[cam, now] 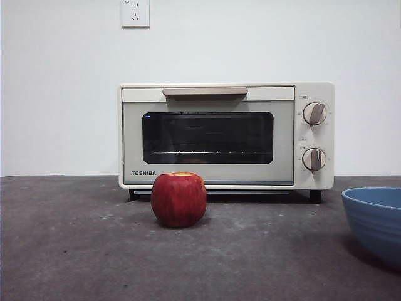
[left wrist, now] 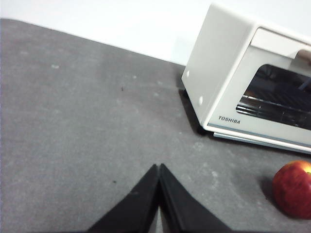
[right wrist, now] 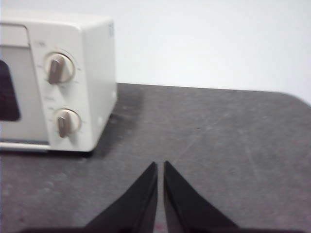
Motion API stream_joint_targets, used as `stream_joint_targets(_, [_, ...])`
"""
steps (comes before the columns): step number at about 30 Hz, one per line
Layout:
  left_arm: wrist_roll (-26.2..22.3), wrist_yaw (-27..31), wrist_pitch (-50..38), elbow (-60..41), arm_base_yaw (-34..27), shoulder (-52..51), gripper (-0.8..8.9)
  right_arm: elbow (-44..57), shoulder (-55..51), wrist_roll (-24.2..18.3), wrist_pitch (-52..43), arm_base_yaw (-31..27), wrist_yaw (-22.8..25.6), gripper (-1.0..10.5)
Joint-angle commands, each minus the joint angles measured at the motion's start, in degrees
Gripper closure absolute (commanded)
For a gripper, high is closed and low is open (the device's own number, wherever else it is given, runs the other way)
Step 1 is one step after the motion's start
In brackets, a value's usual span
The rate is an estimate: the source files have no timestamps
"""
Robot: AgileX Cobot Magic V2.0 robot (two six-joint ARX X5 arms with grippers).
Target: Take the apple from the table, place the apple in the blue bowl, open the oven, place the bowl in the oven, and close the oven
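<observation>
The dark red apple (cam: 179,199) stands on the grey table (cam: 75,251) in front of the oven (cam: 225,135), whose glass door is closed. At the right edge of the front view sits the blue bowl (cam: 376,221), partly cut off. My left gripper (left wrist: 159,166) is shut and hovers over bare table, off to the oven's left side; its wrist view shows the apple (left wrist: 294,188) and the oven (left wrist: 252,77) some way off. My right gripper (right wrist: 160,164) is shut above bare table beyond the oven's knob side (right wrist: 60,82). Neither gripper appears in the front view.
A white wall with a socket (cam: 135,12) rises behind the oven. Two round knobs (cam: 314,113) sit on the oven's right panel, and a beige bar handle (cam: 205,93) runs along the top of the door.
</observation>
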State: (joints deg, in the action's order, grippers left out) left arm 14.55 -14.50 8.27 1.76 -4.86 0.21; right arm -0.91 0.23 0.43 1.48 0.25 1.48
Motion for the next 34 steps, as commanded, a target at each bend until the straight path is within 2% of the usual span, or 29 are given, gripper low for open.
stream_joint_targets(1, [0.9,0.1,-0.6,-1.1,-0.1,0.0,8.06,0.3,0.0,7.5,-0.8,-0.1,0.0,9.4])
stream_joint_targets(6, [4.7,0.1,-0.5,0.2,-0.1,0.0,8.06,-0.7,0.0,13.6,-1.0,-0.1,-0.7,9.4])
stream_joint_targets(12, [9.3,-1.5,1.9,3.8,-0.1,0.3,8.06,-6.4,0.1,20.0,1.3,0.0,-6.4,9.4])
stream_joint_targets(17, [10.3,-5.9,5.5,9.8,-0.1,3.5,8.06,-14.6,4.5,20.1,10.6,0.0,-10.2,9.4])
stream_joint_targets(20, [10.2,-9.1,6.4,14.5,-0.1,7.8,8.06,-20.0,10.1,19.3,14.4,0.0,-14.8,9.4])
stream_joint_targets(24, [8.0,-13.9,10.9,22.1,0.1,15.0,8.06,-26.8,18.3,17.0,18.4,0.4,-22.1,9.4])
stream_joint_targets(29, [3.4,-20.2,18.3,31.8,1.3,24.2,8.06,-37.4,29.5,9.4,28.3,2.9,-29.8,9.4])
stream_joint_targets(34, [-0.5,-24.9,25.8,39.3,4.7,31.0,8.06,-46.8,38.1,-1.0,38.8,8.4,-30.6,9.4])
